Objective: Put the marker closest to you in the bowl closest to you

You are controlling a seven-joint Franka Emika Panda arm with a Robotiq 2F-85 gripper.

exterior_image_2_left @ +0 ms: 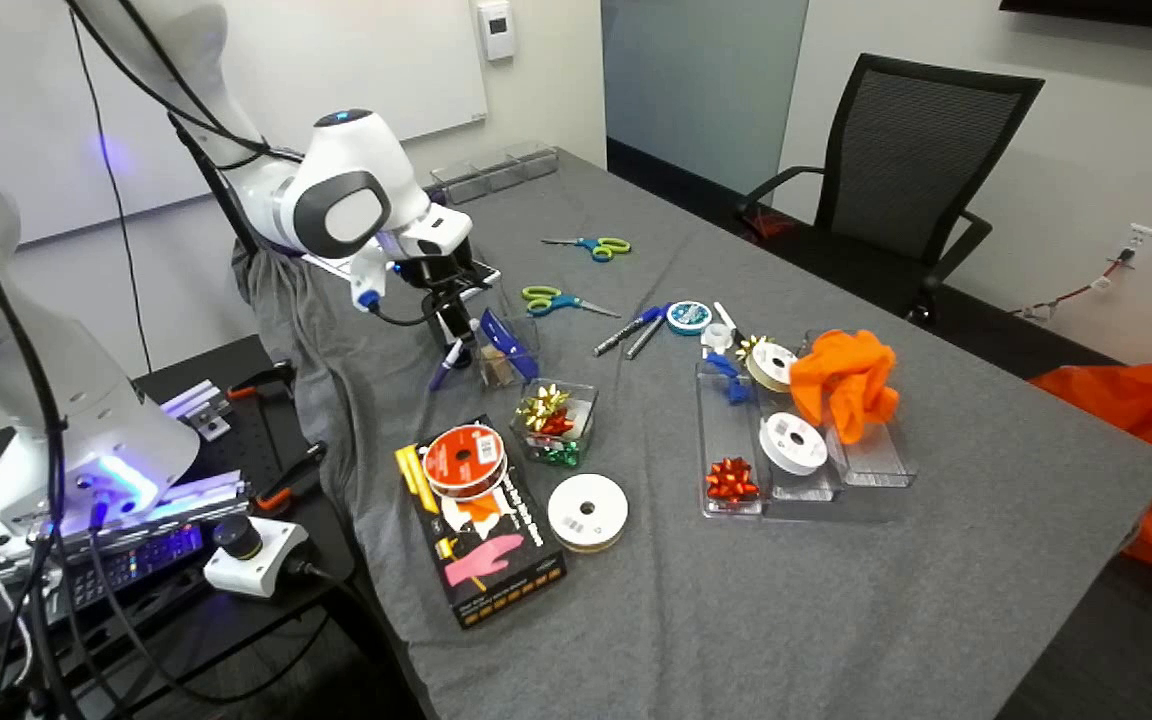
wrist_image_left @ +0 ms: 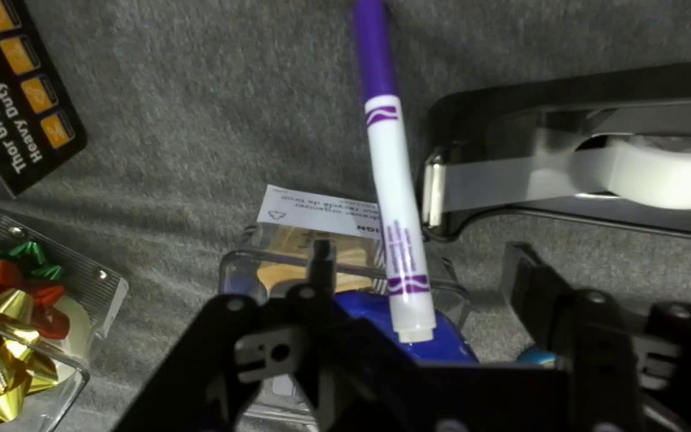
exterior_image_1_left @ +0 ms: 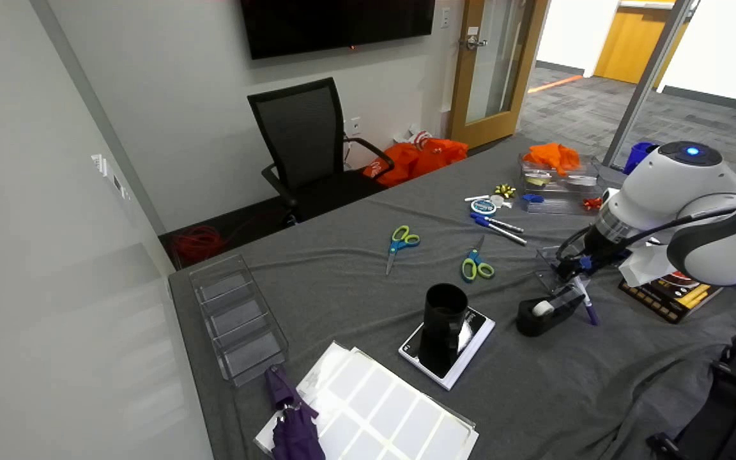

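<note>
Straddling marker (wrist_image_left: 394,174), jaws well apart, seemingly untouching

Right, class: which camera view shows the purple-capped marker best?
The wrist view: there the purple-capped marker is large and unblocked, its purple bands clear, though it reaches the picture's top edge. Both exterior views show it small, white with a purple end, the bands not discernible.
</note>
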